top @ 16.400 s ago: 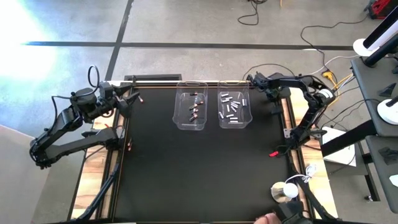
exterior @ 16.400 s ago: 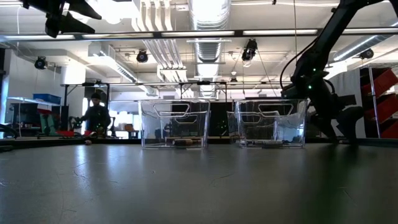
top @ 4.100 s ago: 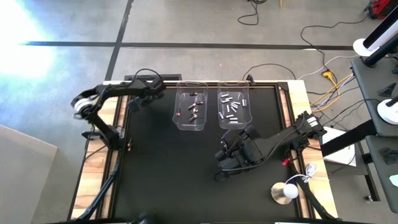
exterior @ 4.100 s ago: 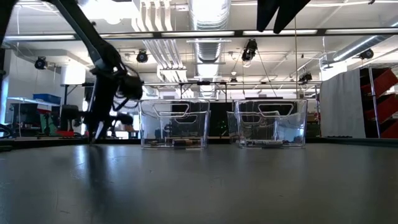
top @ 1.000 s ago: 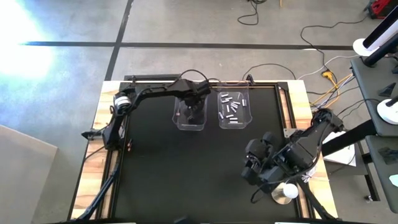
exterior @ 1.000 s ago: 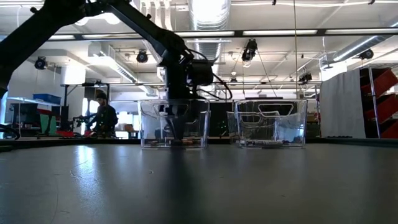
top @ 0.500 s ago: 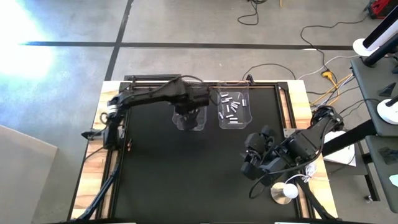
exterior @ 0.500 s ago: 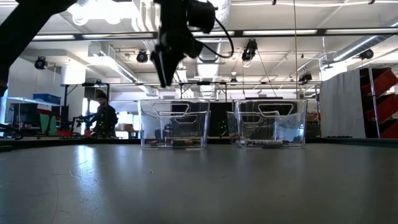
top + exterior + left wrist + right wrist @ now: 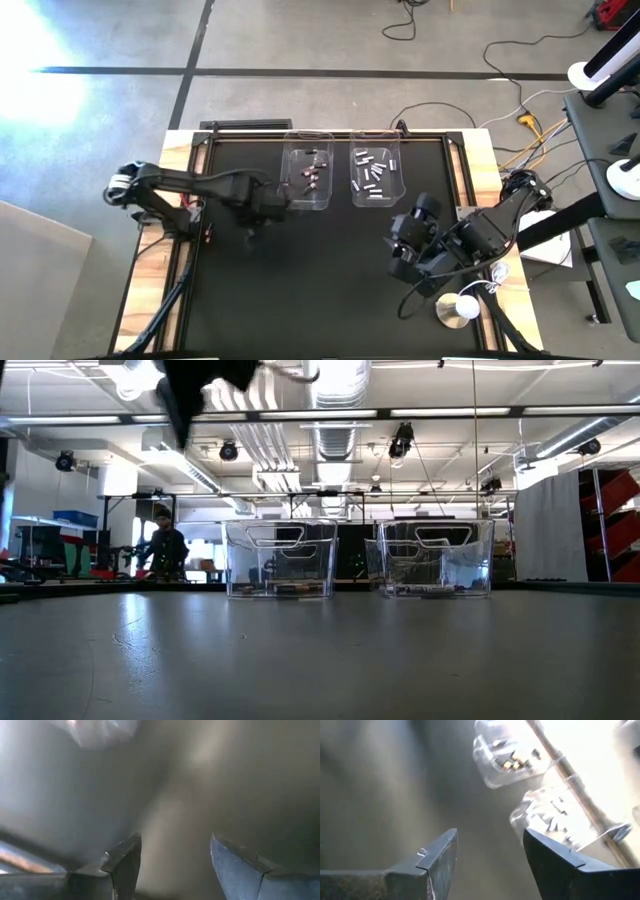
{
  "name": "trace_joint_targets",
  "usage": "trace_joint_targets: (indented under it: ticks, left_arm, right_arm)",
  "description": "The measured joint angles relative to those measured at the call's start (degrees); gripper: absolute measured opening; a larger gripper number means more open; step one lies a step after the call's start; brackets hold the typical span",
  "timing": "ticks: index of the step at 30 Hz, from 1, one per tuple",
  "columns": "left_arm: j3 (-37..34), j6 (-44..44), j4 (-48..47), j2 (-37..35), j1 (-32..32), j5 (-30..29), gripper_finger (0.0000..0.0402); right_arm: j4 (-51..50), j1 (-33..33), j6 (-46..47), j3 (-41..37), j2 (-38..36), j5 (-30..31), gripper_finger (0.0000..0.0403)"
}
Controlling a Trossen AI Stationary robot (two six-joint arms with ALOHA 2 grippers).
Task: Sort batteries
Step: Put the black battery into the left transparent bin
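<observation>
Two clear bins stand at the far middle of the black mat. The left bin (image 9: 307,178) holds dark batteries (image 9: 312,172) lying on its floor; the right bin (image 9: 376,175) holds silvery batteries (image 9: 374,174). My left gripper (image 9: 262,208) hangs high above the mat, just left of the left bin, pointing down; its fingers (image 9: 175,840) are open with nothing between them. My right gripper (image 9: 402,252) hovers over the mat's right part, nearer than the bins, open (image 9: 490,835) and slanting down toward both bins (image 9: 512,760).
The mat (image 9: 320,290) is bare in front of the bins. A white round object (image 9: 462,308) sits at the table's near right corner. Cables lie on the floor beyond the far edge. A person (image 9: 165,550) stands far back in the room.
My left gripper has risen out of the left bin, well above its rim, and swung toward the table's left and near side. The bins have stayed in place, but one battery from the mat's far left is now in the left bin.
</observation>
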Motion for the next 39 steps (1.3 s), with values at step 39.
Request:
trace_joint_targets:
  ticks: [39]
  left_arm:
    - [-57.63, 11.26, 23.77, -5.57, 28.75, 11.96, 0.0316]
  right_arm:
    - [8.99, 0.00, 23.57, -5.72, 2.38, 5.23, 0.0219]
